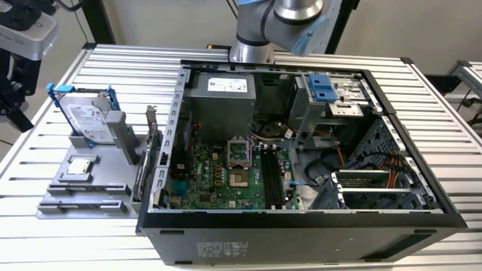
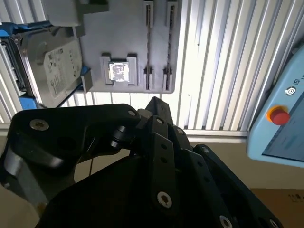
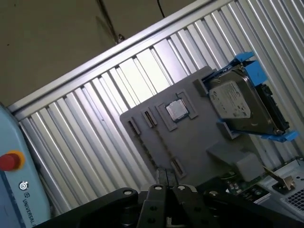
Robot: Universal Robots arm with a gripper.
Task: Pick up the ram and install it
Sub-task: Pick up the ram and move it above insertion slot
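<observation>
Up by the table's (image 3: 95, 109) edge | your gripper (image 3: 164, 175) hangs well apart from the grey holder (image 3: 199, 140) | fingers (image 3: 159, 179) pressed together

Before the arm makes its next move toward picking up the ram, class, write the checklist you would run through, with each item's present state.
1. Computer case side open, motherboard exposed: ok.
2. Memory slots free: ok.
3. Place of the ram on the gray fixture found: cannot tell.
4. Hard drive and processor chip seated in the fixture: ok.
5. Gripper apart from the fixture: ok.
</observation>
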